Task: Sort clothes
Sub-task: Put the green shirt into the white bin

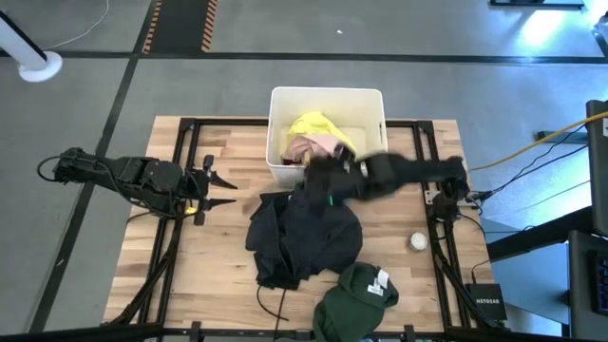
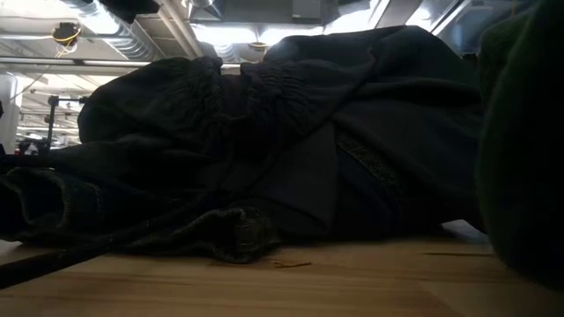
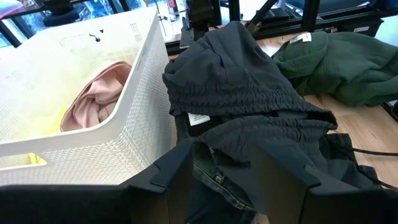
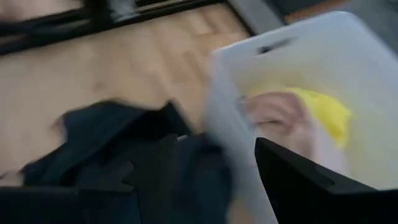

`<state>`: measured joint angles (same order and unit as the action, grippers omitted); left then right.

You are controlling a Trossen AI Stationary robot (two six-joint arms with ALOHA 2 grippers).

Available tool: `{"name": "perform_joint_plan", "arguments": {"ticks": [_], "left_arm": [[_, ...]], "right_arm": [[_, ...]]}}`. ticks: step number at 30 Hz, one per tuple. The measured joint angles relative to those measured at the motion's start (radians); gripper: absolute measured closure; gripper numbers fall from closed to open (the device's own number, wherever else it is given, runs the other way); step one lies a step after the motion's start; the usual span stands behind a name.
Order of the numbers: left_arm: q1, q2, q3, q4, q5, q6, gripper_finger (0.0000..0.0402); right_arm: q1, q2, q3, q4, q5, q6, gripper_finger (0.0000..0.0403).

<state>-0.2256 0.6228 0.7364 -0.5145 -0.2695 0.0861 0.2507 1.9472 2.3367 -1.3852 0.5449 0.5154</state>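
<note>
— Where are the clothes?
— A black heap (image 1: 304,233) lies just in front of the white bin (image 1: 277,133), long axis running away from it; yellow (image 1: 318,126) and pink (image 1: 313,145) pieces are inside.
— And the claws?
— Right claw (image 1: 318,171) open at the bin's front wall; left claw (image 1: 223,190) open, empty, left of the heap.

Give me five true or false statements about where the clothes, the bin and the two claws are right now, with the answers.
1. The white bin holds a yellow garment and a pink garment. True.
2. The dark green garment lies inside the bin. False: it lies on the table, near the front edge.
3. The right claw is over the bin's front edge and the black clothes. True.
4. The left claw grips the black clothes. False: it hangs open beside them, empty.
5. The small white ball sits in the bin. False: it rests on the table.
</note>
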Motion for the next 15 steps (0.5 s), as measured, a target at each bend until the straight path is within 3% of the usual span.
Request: {"name": "perform_joint_plan", "arguments": {"ticks": [7,15], "left_arm": [[0.000,0.005,0.000,0.002,0.000,0.000,0.0249],[0.000,0.053,0.000,-0.020,0.021,-0.039,0.0249]], "right_arm": [[0.203,0.071,0.000,-0.003,0.014,0.029,0.0168],[0.287,0.159,0.000,-0.103,0.030,0.069,0.0168]]}}
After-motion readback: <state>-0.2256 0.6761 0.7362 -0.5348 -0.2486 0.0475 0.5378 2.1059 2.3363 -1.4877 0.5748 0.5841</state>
